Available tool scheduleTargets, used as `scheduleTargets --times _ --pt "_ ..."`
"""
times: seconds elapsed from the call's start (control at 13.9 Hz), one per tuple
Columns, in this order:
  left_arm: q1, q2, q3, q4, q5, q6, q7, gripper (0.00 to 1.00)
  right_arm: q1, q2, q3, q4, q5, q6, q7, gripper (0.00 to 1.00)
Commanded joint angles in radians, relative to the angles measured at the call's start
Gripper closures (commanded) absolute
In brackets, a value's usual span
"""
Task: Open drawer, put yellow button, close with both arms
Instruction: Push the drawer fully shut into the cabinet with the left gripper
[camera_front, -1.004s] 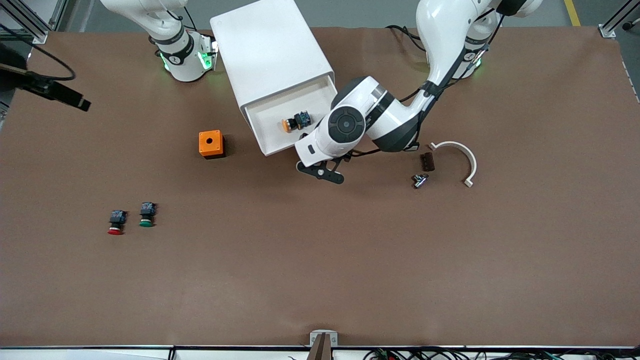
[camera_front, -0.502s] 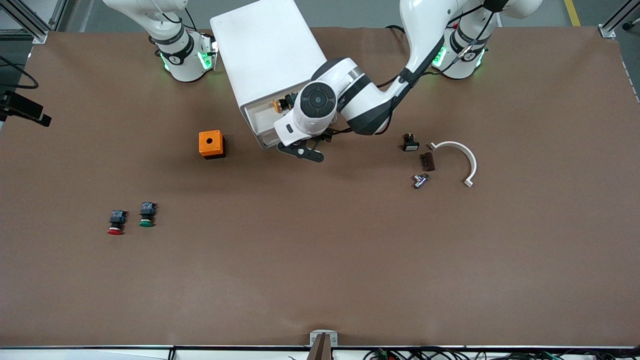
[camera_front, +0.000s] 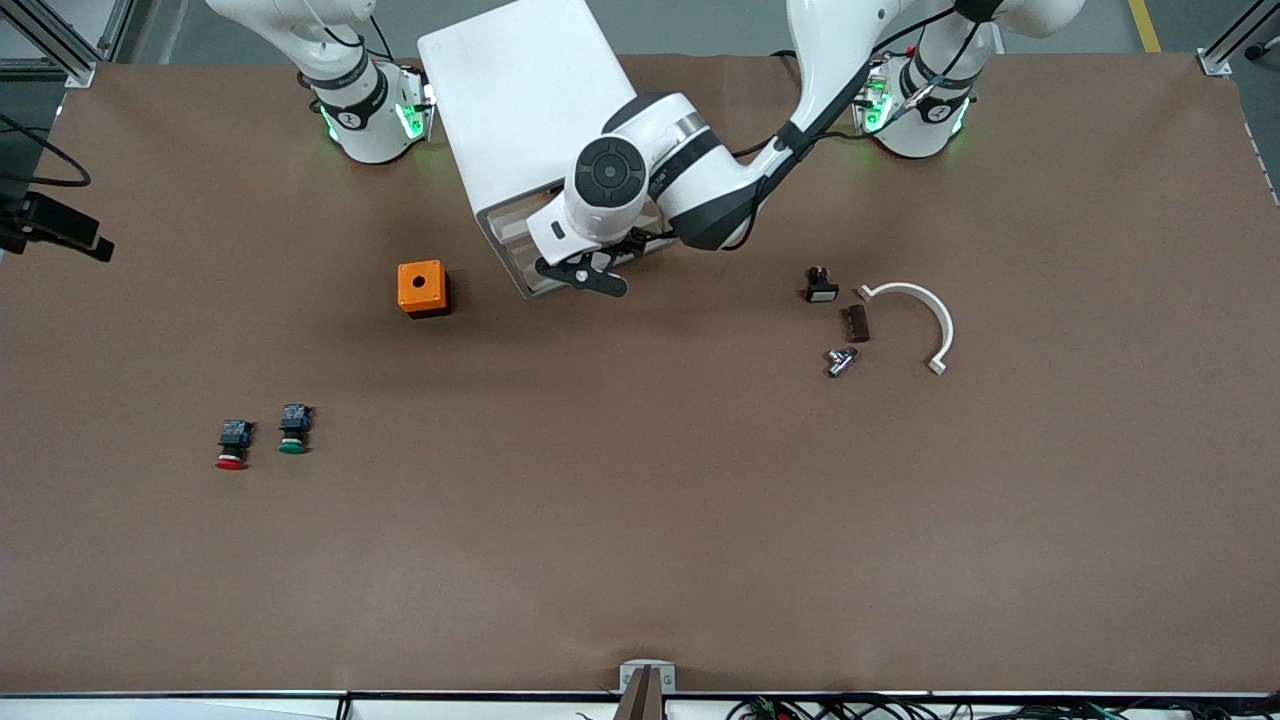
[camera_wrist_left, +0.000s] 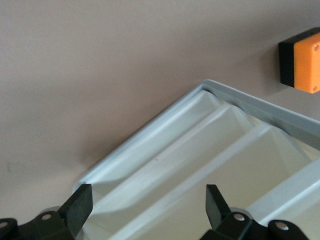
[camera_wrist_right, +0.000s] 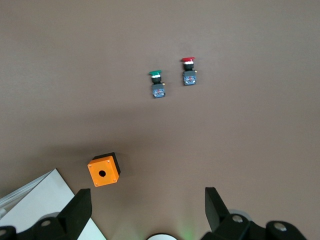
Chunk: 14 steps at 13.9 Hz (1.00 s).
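Note:
The white cabinet stands between the two arm bases. Its top drawer sticks out only a little. My left gripper is open and empty at the drawer's front. In the left wrist view its fingers spread wide, and the gripper faces the stacked white drawer fronts. The yellow button is hidden. My right gripper is open and empty, held high above the table near its base. It shows at the left edge of the front view.
An orange box sits beside the cabinet, toward the right arm's end. A red-capped button and a green-capped button lie nearer the front camera. A black part, brown part, metal part and white curved piece lie toward the left arm's end.
My left gripper has moved toward the cabinet and the drawer has slid most of the way in. The yellow button has gone out of sight.

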Motion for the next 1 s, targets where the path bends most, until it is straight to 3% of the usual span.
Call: scheduleTargets --times 0.0,0.5,0.72,0.93 --pt "-0.007 -0.027 -0.04 -0.025 -0.006 0.036 -0.057 0.0 0.031 -0.002 0.005 0.01 -0.025 0.014 0.045 0.0" --pt "-0.015 -0.021 -0.037 -0.025 -0.003 0.045 -0.066 0.0 0.022 -0.002 0.002 0.04 -0.017 0.015 0.032 0.0" --pt "0.086 -0.021 -0.027 -0.024 0.019 0.039 -0.005 0.0 0.02 0.0 -0.001 0.04 -0.012 0.041 0.031 0.0" --pt "0.227 -0.024 -0.027 -0.021 0.152 0.007 0.131 0.0 0.011 0.001 -0.001 0.04 -0.009 0.055 0.032 0.0"
